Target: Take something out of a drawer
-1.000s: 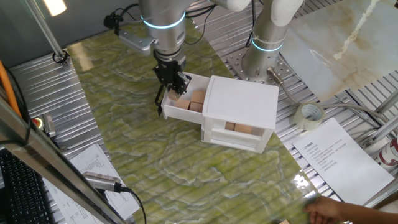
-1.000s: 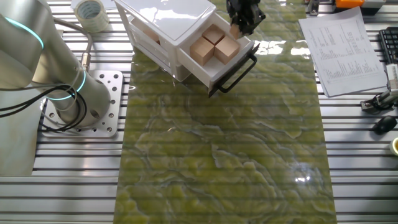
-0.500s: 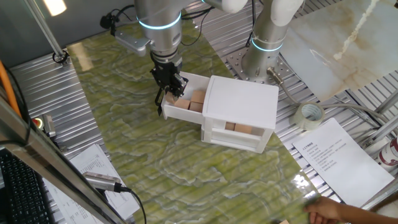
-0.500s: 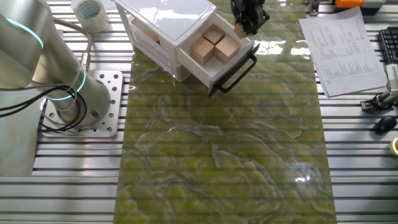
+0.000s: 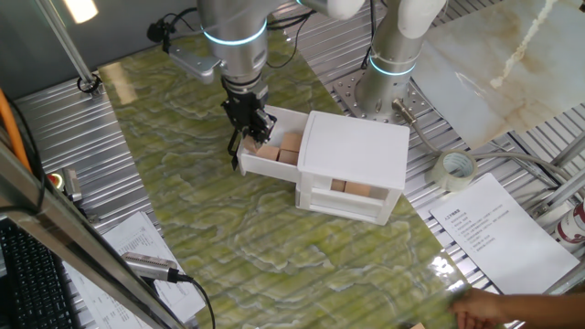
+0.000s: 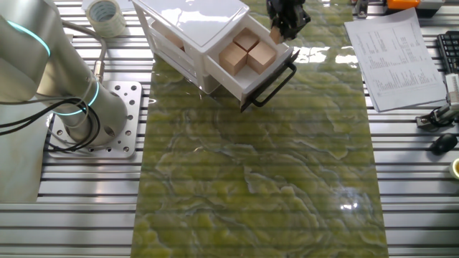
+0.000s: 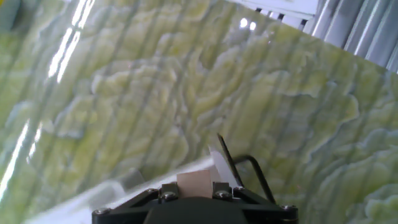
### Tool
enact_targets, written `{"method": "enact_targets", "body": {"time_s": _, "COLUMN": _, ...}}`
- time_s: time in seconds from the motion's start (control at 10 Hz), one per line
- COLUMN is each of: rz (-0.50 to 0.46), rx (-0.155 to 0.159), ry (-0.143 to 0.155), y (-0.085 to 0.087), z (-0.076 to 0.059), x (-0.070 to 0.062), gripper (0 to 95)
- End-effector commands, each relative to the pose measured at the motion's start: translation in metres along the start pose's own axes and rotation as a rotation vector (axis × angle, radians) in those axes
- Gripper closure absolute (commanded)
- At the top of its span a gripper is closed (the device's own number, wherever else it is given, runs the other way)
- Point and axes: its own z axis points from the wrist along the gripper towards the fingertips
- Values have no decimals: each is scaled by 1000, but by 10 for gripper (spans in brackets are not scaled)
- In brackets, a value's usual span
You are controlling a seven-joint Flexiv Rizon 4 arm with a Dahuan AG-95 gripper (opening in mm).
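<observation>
While end effector (image 6: 285, 21) pinches wooden cube (image 7: 194, 182) between fingers, cube sits just above outer corner of open drawer (image 6: 267, 74), beside handle.

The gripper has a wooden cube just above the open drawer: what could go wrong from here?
1. The gripper holds the cube only at the fingertips; it might slip and drop back.
2. It hangs close to the drawer rim and black handle, so a low sideways move could bump the cabinet.
</observation>
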Motion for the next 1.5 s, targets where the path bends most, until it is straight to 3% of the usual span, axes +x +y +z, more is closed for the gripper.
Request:
{"method": "enact_targets", "body": {"time_s": 0.1, "rz": 8, "rx": -19, "ry": -28, "y": 13, "z": -3, "x": -22, "gripper": 950}}
{"method": "enact_targets", "body": {"time_s": 0.2, "rz": -4, "rx": -37, "ry": -68, "y": 19, "z": 4, "x": -33, "gripper": 950}}
{"method": "enact_targets", "body": {"time_s": 0.4, "rz": 1, "rx": -49, "ry": -104, "y": 26, "z": 13, "x": -45, "gripper": 950}}
{"method": "enact_targets", "body": {"time_s": 0.7, "rz": -70, "rx": -47, "ry": -108, "y": 25, "z": 15, "x": -44, "gripper": 950}}
{"method": "enact_targets", "body": {"time_s": 0.8, "rz": -82, "rx": -45, "ry": -107, "y": 25, "z": 15, "x": -44, "gripper": 190}}
{"method": "enact_targets", "body": {"time_s": 0.9, "rz": -72, "rx": -41, "ry": -105, "y": 25, "z": 15, "x": -44, "gripper": 0}}
{"method": "enact_targets", "body": {"time_s": 1.3, "rz": -55, "rx": -41, "ry": -99, "y": 24, "z": 12, "x": -39, "gripper": 0}}
{"method": "enact_targets", "body": {"time_s": 1.5, "rz": -79, "rx": -39, "ry": -77, "y": 8, "z": -3, "x": -9, "gripper": 380}}
